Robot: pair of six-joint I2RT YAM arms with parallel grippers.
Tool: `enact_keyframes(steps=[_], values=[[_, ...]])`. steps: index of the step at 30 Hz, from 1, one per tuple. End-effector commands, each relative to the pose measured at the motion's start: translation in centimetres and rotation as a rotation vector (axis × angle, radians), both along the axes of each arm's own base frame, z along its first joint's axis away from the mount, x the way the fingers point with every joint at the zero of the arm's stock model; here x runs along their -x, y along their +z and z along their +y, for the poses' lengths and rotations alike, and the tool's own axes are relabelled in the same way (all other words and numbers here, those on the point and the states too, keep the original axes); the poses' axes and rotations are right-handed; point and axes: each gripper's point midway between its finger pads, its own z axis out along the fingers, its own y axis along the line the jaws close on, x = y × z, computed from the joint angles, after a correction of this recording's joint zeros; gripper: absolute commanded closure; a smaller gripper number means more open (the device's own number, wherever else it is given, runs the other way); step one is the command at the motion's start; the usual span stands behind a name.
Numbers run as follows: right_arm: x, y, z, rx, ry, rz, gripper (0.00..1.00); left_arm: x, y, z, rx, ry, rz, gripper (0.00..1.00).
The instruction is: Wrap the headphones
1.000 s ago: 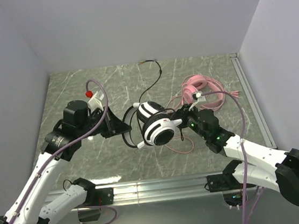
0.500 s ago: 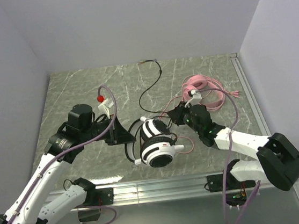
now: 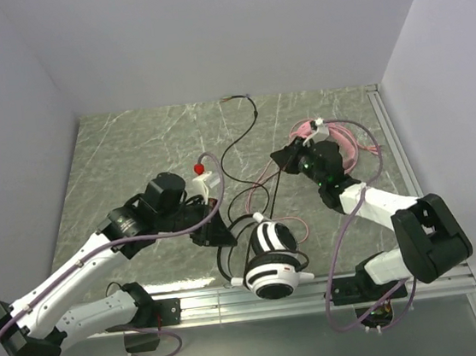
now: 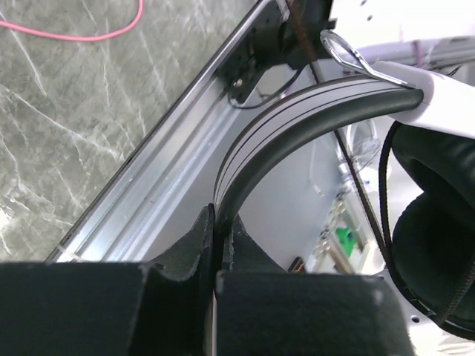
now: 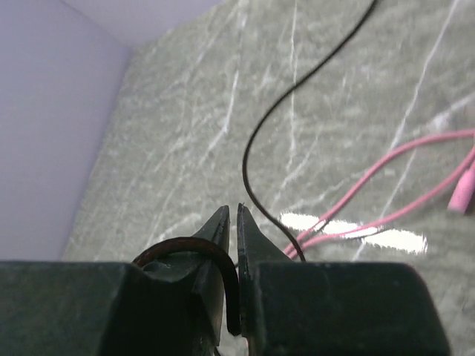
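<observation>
The grey-green marbled counter (image 3: 115, 157) carries only the pink headset. The black-and-white headset (image 3: 271, 260) hangs at the near edge. Its striped, padded headband is clamped in the left claw (image 4: 221, 237). The pink headset (image 3: 303, 128) lies far right, mostly hidden behind the right arm. The right claw (image 5: 231, 222) is pinched together on the thin black cable (image 5: 260, 141). The glossy pink cable (image 5: 386, 194) loops just beside it.

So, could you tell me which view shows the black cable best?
The top external view: it shows the black cable running from its plug to the black-and-white headphones. The right wrist shows the stretch pinched in the right gripper; the left wrist only a bit by the ear cup.
</observation>
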Motion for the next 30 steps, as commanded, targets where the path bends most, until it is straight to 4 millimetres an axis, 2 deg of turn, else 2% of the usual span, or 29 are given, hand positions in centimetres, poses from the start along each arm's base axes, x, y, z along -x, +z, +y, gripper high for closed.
enact_keyframes(steps=[1, 3, 4, 6, 7, 8, 9, 10, 11, 13, 14, 16, 17, 18, 20, 21, 22, 23, 24, 29, 30], values=[[-2.0, 4.1, -0.8, -0.038, -0.014, -0.086, 0.85, 1.2, 1.1, -1.2, 0.059, -0.107, -0.076, 1.00], [-2.0, 4.7, -1.4, -0.034, -0.002, -0.088, 0.86, 0.9, 0.2, -1.2, 0.000, -0.088, -0.099, 1.00], [-2.0, 5.2, -1.5, -0.036, 0.003, -0.096, 0.87, 0.1, -0.5, -1.2, -0.040, -0.061, -0.132, 1.00], [-1.7, 6.1, -2.1, -0.034, 0.019, -0.108, 0.88, -0.3, -0.9, -1.2, -0.079, -0.054, -0.163, 1.00], [-1.5, 6.4, -2.2, -0.033, 0.024, -0.109, 0.88, -1.2, -1.7, -0.8, -0.143, -0.025, -0.192, 1.00], [-1.2, 7.3, -2.5, -0.034, 0.025, -0.127, 0.90, -1.7, -1.5, -0.7, -0.165, -0.007, -0.221, 1.00], [-0.9, 7.4, -2.6, -0.027, 0.037, -0.120, 0.91, -1.8, -1.6, -0.7, -0.192, -0.002, -0.247, 1.00], [-0.8, 7.8, -3.1, -0.023, 0.029, -0.128, 0.94, -2.8, -2.6, 0.1, -0.272, 0.032, -0.282, 1.00], [-0.4, 8.7, -3.3, -0.022, 0.028, -0.147, 0.96, -3.2, -2.1, 0.0, -0.283, 0.036, -0.310, 1.00], [0.2, 9.3, -3.7, -0.002, 0.031, -0.157, 1.00, -3.5, -3.0, 0.3, -0.359, 0.020, -0.347, 1.00], [0.7, 10.3, -3.9, 0.005, 0.031, -0.184, 1.00, -4.3, -2.7, 0.5, -0.393, 0.044, -0.384, 1.00], [1.4, 10.8, -4.0, 0.018, 0.041, -0.191, 1.00, -4.7, -3.4, 0.4, -0.454, 0.030, -0.400, 1.00], [2.0, 11.9, -4.2, 0.016, 0.042, -0.217, 1.00, -5.2, -3.3, 0.8, -0.495, 0.047, -0.417, 1.00], [2.4, 11.7, -4.3, 0.031, 0.046, -0.207, 1.00, -6.1, -4.1, 1.1, -0.561, 0.069, -0.439, 1.00], [3.1, 13.1, -4.5, 0.038, 0.049, -0.231, 1.00, -7.1, -4.5, 2.0, -0.654, 0.108, -0.461, 1.00], [3.5, 12.8, -4.6, 0.058, 0.052, -0.218, 1.00, -8.2, -4.8, 3.0, -0.728, 0.151, -0.495, 1.00], [3.7, 13.6, -4.7, 0.059, 0.052, -0.230, 1.00, -8.7, -5.7, 3.1, -0.789, 0.158, -0.496, 1.00], [4.2, 14.2, -4.7, 0.061, 0.058, -0.243, 1.00, -9.2, -5.7, 3.3, -0.822, 0.170, -0.509, 1.00], [4.5, 14.1, -4.8, 0.078, 0.065, -0.234, 1.00, -10.1, -6.3, 4.3, -0.913, 0.199, -0.536, 1.00], [5.7, 16.1, -5.4, 0.117, 0.061, -0.256, 1.00, -11.5, -6.1, 5.1, -1.005, 0.238, -0.600, 1.00], [5.9, 15.7, -5.6, 0.127, 0.060, -0.232, 1.00, -11.7, -5.9, 5.0, -1.000, 0.236, -0.612, 1.00]])
